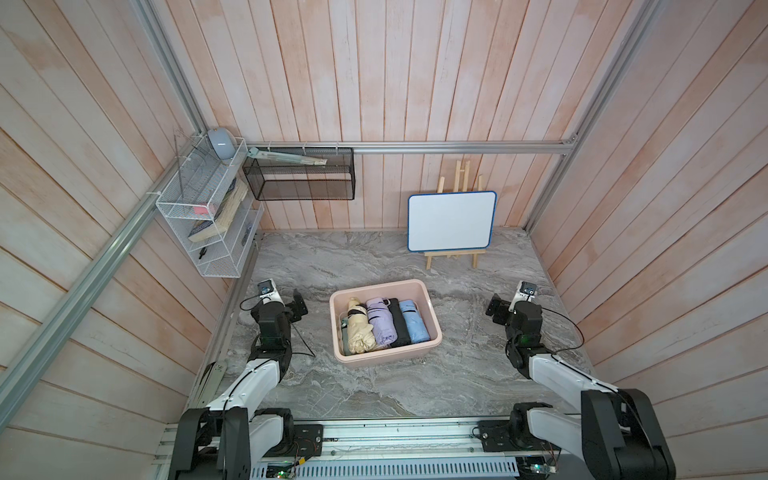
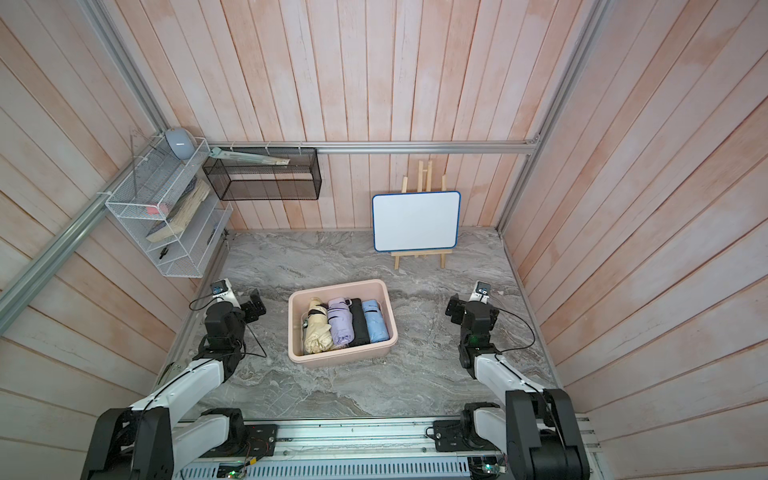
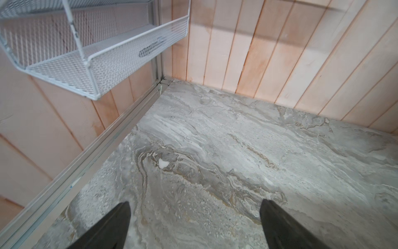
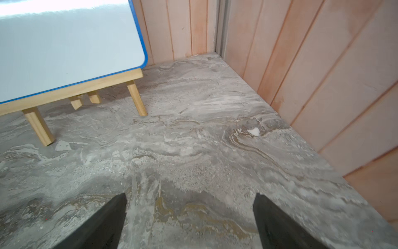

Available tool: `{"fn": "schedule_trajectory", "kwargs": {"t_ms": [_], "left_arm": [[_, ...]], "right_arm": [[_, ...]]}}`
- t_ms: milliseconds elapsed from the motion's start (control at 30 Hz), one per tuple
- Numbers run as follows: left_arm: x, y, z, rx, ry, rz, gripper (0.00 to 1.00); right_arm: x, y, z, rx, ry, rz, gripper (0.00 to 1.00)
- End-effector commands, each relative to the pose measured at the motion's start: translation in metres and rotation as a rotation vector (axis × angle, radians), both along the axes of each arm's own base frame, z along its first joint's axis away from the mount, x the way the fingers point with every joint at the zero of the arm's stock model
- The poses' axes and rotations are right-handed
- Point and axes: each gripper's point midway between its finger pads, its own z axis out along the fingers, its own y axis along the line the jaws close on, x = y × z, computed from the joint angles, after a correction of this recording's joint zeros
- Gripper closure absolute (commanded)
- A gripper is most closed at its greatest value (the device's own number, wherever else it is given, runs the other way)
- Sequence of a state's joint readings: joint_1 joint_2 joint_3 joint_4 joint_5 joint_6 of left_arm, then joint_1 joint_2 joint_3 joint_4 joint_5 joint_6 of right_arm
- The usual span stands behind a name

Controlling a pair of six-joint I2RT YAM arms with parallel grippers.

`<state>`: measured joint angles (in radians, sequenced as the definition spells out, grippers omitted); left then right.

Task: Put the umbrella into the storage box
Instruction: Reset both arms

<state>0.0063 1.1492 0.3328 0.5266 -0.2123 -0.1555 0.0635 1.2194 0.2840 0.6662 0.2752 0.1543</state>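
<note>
The pale pink storage box [image 1: 390, 358] [image 2: 345, 358] stands mid-table in both top views. Several folded umbrellas lie side by side inside it: cream [image 1: 359, 334], lilac [image 1: 380, 322], black [image 1: 398, 322] and light blue [image 1: 414, 322]. My left gripper [image 1: 297, 309] [image 3: 195, 207] hovers left of the box, open, with only bare marble between its fingers. On the box's right, my right gripper [image 1: 494, 309] [image 4: 189, 200] is also open and holds nothing. Neither gripper touches the box.
A white wire shelf rack [image 1: 208, 216] [image 3: 90, 62] hangs on the left wall above the left arm. A black mesh basket [image 1: 299, 178] hangs on the back wall. A whiteboard on a wooden easel [image 1: 451, 222] [image 4: 64, 47] stands back right. Plank walls enclose the table.
</note>
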Motion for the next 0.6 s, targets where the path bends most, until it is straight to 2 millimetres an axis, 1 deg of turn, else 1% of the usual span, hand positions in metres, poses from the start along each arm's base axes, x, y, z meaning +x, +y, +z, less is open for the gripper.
{"fn": "schedule_trajectory", "kwargs": {"t_ms": [0,67,100,167,200,267,300,333,400,467,500,567], "left_arm": [[0.01,-0.009,0.023,0.046,-0.141,-0.083,0.0],[0.012,-0.013,0.02,0.044,-0.152,-0.112,0.0],[0.013,-0.015,0.017,0.044,-0.155,-0.128,0.0],[0.015,-0.02,0.016,0.059,-0.177,-0.163,0.0],[0.016,-0.023,0.015,0.067,-0.183,-0.183,0.0],[0.021,-0.03,0.013,0.087,-0.182,-0.228,0.0],[0.023,-0.033,0.01,0.098,-0.184,-0.248,0.0],[0.025,-0.034,0.007,0.1,-0.181,-0.257,0.0],[0.025,-0.039,-0.006,0.102,-0.172,-0.288,0.0],[0.025,-0.045,-0.016,0.107,-0.174,-0.325,0.0],[0.028,-0.045,-0.014,0.111,-0.187,-0.321,0.0],[0.028,-0.035,-0.017,0.092,-0.158,-0.26,0.0]], "right_arm": [[0.011,0.005,0.031,-0.091,-0.199,0.07,0.02],[0.013,0.005,0.036,-0.112,-0.26,0.092,0.02],[0.013,0.005,0.035,-0.115,-0.276,0.099,0.02],[0.015,0.007,0.023,-0.101,-0.261,0.133,0.02],[0.013,0.009,0.018,-0.099,-0.265,0.142,0.02],[0.005,0.009,0.024,-0.105,-0.332,0.144,0.02],[0.004,0.008,0.022,-0.099,-0.318,0.141,0.02],[0.006,0.009,0.02,-0.097,-0.298,0.151,0.02],[0.011,0.011,0.018,-0.096,-0.283,0.164,0.02],[0.019,0.008,0.014,-0.086,-0.255,0.147,0.02],[0.024,0.006,0.011,-0.081,-0.227,0.14,0.02],[0.024,0.004,0.01,-0.075,-0.224,0.135,0.02]]}}
